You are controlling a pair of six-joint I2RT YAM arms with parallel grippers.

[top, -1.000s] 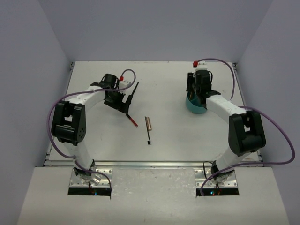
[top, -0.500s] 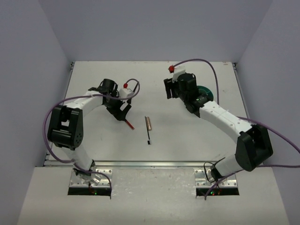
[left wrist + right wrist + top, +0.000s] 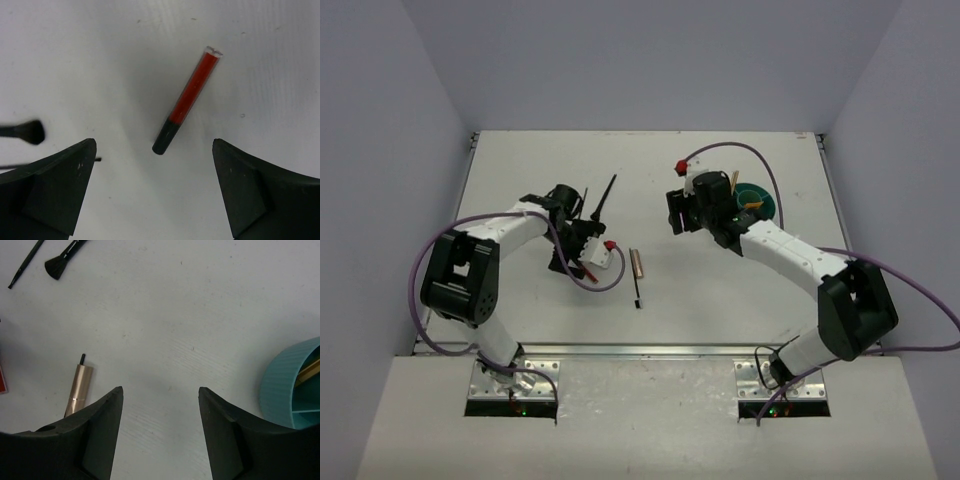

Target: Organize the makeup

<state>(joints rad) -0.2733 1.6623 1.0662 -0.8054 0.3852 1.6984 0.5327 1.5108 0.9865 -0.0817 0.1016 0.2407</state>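
Note:
A red-black pencil (image 3: 187,100) lies flat on the white table just ahead of my left gripper (image 3: 153,150), which is open and empty with its jaws either side of the pencil's black end. In the top view the left gripper (image 3: 578,240) hangs over the pencil (image 3: 590,249). A black brush (image 3: 603,197) lies beyond it, and its tip (image 3: 30,131) shows at the left. A beige tube (image 3: 636,263) lies mid-table and also shows in the right wrist view (image 3: 80,385). My right gripper (image 3: 678,215) (image 3: 160,390) is open and empty over bare table.
The teal round divided container (image 3: 755,203) stands right of my right gripper, holding an orange piece and wooden sticks; its wall (image 3: 287,385) shows at the right. Two black brushes (image 3: 60,262) lie far left in the right wrist view.
My left wrist has turned and swung its gripper down over the pencil. My right arm has moved left off the teal container, which now shows, and is still moving.

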